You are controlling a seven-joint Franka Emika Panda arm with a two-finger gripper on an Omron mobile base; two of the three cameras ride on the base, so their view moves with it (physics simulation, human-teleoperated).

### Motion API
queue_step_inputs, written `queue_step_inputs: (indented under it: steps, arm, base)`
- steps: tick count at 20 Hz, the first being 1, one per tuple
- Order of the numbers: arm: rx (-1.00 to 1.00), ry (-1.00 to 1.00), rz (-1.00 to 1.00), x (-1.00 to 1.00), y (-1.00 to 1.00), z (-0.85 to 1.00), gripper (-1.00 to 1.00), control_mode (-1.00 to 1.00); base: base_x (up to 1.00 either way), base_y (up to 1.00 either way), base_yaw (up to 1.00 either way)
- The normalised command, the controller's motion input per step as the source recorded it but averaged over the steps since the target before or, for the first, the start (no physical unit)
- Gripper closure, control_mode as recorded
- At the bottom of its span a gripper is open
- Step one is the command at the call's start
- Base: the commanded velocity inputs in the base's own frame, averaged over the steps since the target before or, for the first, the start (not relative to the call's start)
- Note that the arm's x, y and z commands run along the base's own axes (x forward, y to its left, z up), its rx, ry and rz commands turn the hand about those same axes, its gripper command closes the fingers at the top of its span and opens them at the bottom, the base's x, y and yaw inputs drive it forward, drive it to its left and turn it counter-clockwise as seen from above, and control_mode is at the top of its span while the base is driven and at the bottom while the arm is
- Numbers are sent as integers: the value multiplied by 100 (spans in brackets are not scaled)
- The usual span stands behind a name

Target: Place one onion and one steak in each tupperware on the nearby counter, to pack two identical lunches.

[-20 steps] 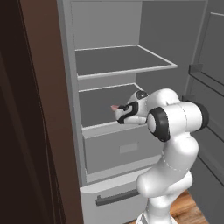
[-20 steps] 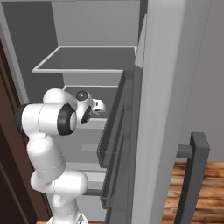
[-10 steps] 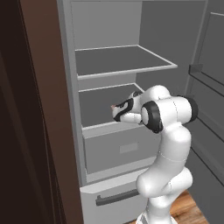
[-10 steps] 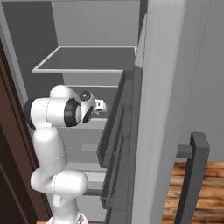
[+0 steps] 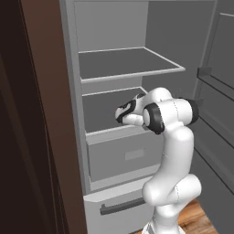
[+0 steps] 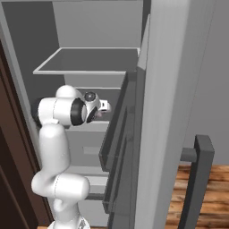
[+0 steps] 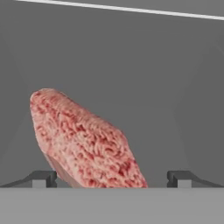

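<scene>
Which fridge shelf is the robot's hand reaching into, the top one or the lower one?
The lower shelf, just above the drawer. The steak lies there between the open jaws; the top shelf sits higher up.

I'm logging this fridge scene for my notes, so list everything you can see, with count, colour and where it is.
steak: one, red and pink marbled, lying tilted on the fridge shelf, between the open gripper's fingertips in the hand view
fridge: one, grey inside, open in front of the robot
shelf: two, grey, upper one bare, lower one behind the arm
drawer: one, grey, under the lower shelf
freezer drawer: one, light grey with a dark handle, at the bottom
fridge door: one, grey, swung open on the right, with door bins and a dark handle
cabinet side: one, dark brown, left of the fridge
floor: wooden, brown
arm: one, white with dark joints
gripper: one, dark fingertips, open
</scene>
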Motion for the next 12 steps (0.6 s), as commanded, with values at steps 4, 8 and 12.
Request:
queue_step_inputs:
  steps: [4, 8, 12]
  arm:
    - [0, 0, 2, 31, 6, -36, -100, -100]
    - [0, 4, 0, 18, 20, -60, 100, -100]
    - [-1, 3, -2, -16, 11, -36, 100, -100]
  base:
    - [0, 0, 0]
    - [0, 0, 0]
    - [0, 0, 0]
